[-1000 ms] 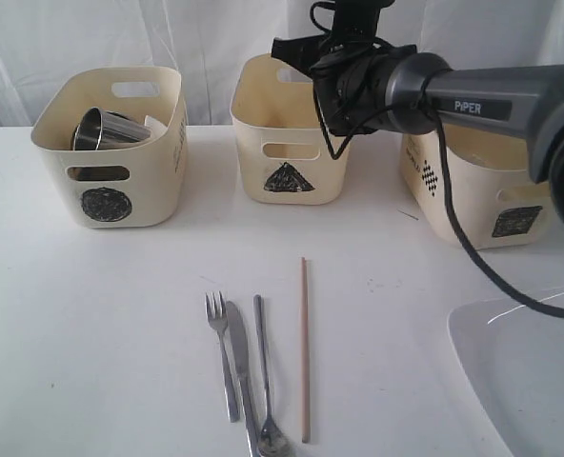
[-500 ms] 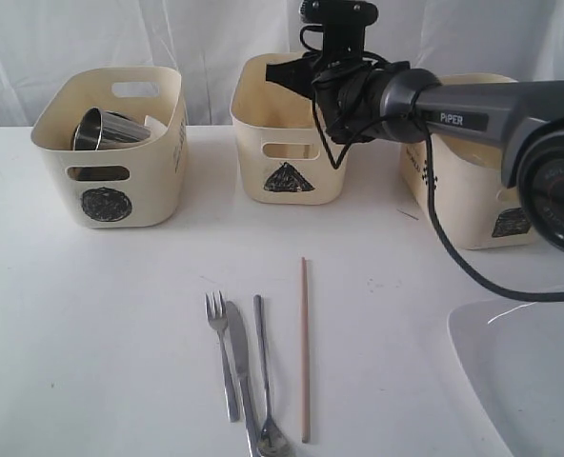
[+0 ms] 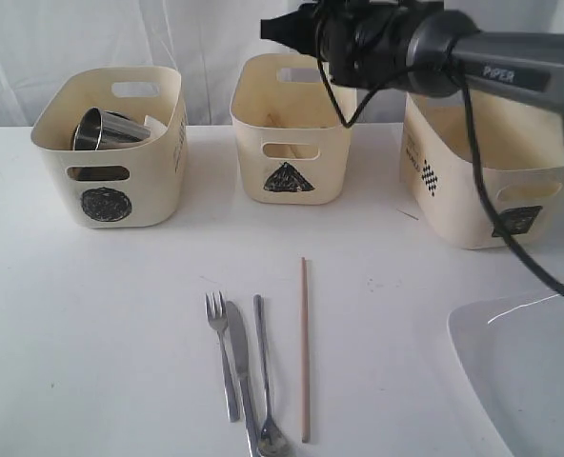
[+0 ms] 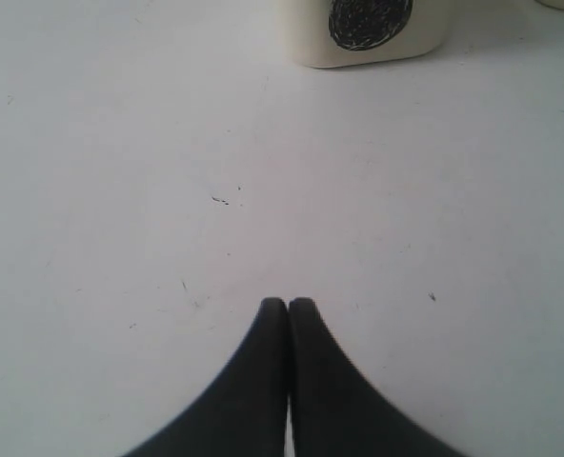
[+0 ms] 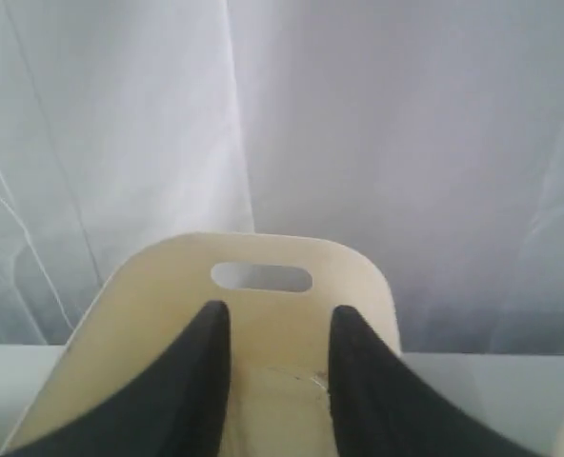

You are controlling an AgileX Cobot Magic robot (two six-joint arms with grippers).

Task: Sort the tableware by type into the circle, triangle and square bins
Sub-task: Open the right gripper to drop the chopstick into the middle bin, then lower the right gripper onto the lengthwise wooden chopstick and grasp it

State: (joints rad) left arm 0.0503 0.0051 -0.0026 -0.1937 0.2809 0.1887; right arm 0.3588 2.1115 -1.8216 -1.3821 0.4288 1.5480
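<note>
Your right gripper (image 5: 279,314) hangs open and empty over the triangle bin (image 3: 253,133); your left gripper (image 4: 288,307) is pinched closed, holding nothing. A mug (image 3: 106,130) is sorted into the circle bin (image 3: 149,181) beside it; fork (image 3: 222,352), knife (image 3: 241,371), spoon (image 3: 266,381) and chopstick (image 3: 304,347) wait in front.
</note>
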